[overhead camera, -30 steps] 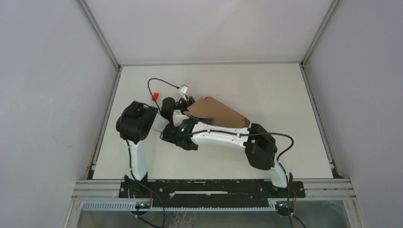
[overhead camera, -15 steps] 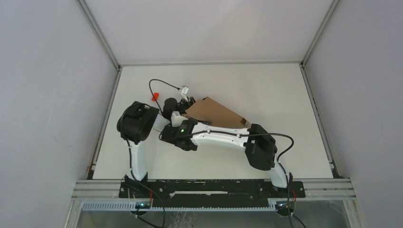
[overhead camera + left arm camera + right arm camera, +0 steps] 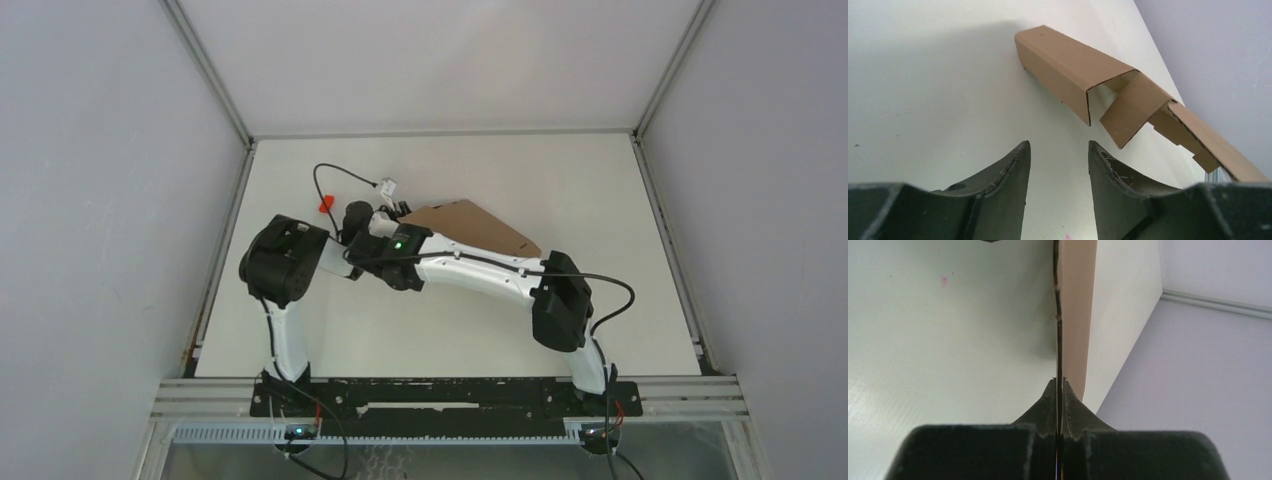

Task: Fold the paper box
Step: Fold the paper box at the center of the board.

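The paper box (image 3: 475, 226) is brown cardboard, partly folded, lying on the white table near the centre. In the left wrist view the paper box (image 3: 1068, 65) shows a folded side wall and loose flaps (image 3: 1135, 107) ahead of my fingers. My left gripper (image 3: 1059, 150) is open, a short way from the box, with only table between its fingers. My right gripper (image 3: 1058, 381) is shut on a thin edge of the cardboard (image 3: 1075, 305), seen edge-on. In the top view the right wrist (image 3: 397, 250) covers both sets of fingertips at the box's left end.
A small red block (image 3: 326, 204) lies just left of the left wrist. A black cable with a white connector (image 3: 386, 185) loops beyond it. Grey walls (image 3: 120, 200) enclose the table on three sides.
My right arm has swung towards the far side with the cardboard in its grip. The box now lies farther back and looks flatter. My left arm shifted slightly left.
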Controlling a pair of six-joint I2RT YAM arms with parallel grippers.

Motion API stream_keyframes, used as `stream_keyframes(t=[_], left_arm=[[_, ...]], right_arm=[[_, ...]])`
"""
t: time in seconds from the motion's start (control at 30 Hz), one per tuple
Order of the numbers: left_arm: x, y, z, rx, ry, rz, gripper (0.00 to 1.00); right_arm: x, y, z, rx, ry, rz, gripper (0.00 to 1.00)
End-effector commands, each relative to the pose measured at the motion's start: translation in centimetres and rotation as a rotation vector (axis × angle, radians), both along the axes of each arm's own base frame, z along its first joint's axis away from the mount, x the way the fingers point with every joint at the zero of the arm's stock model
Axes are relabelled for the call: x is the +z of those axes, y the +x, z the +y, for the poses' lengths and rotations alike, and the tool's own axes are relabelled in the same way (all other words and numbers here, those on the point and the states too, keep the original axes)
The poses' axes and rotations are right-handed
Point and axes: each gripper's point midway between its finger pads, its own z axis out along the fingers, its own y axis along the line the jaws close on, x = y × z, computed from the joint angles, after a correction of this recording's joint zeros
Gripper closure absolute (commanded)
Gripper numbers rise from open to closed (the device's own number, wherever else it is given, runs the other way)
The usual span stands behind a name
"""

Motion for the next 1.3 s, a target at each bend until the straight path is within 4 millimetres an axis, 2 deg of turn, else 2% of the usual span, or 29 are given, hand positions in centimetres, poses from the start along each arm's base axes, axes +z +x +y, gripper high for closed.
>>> stream_keyframes(t=[0.0, 0.27, 0.37, 0.47, 0.53, 0.7, 0.83, 0.9, 1.13, 1.27], left_arm=[[4.4, 0.1, 2.1, 0.010, -0.004, -0.108, 0.49], [6.6, -0.6, 6.2, 0.085, 0.113, -0.104, 0.49], [7.4, -0.7, 7.8, 0.120, 0.144, -0.088, 0.50], [8.3, -1.1, 8.7, 0.126, 0.143, -0.108, 0.49], [8.0, -1.6, 9.0, 0.127, 0.160, -0.114, 0.46], [8.0, -3.0, 9.5, 0.152, 0.128, -0.201, 0.41], [6.9, -3.9, 9.3, 0.148, 0.129, -0.212, 0.42], [6.5, -4.3, 9.1, 0.145, 0.120, -0.211, 0.42], [6.7, -5.2, 9.0, 0.140, 0.107, -0.206, 0.42], [7.4, -5.5, 9.1, 0.140, 0.112, -0.200, 0.42]], right_arm=[[4.8, -0.7, -0.2, -0.004, 0.138, 0.004, 1.00], [9.2, -3.0, 0.3, 0.011, 0.319, 0.034, 1.00], [9.9, -4.5, 0.1, 0.023, 0.384, 0.090, 1.00], [9.3, -5.8, 0.1, 0.036, 0.389, 0.133, 1.00], [8.5, -6.2, -0.1, 0.041, 0.369, 0.160, 1.00], [6.3, -5.7, -1.4, 0.017, 0.291, 0.154, 1.00], [4.6, -5.9, -1.4, 0.043, 0.248, 0.166, 1.00], [4.5, -6.2, -1.3, 0.057, 0.256, 0.179, 1.00], [9.0, -7.3, -0.1, 0.102, 0.382, 0.158, 1.00], [12.3, -8.2, 0.4, 0.114, 0.546, 0.214, 1.00]])
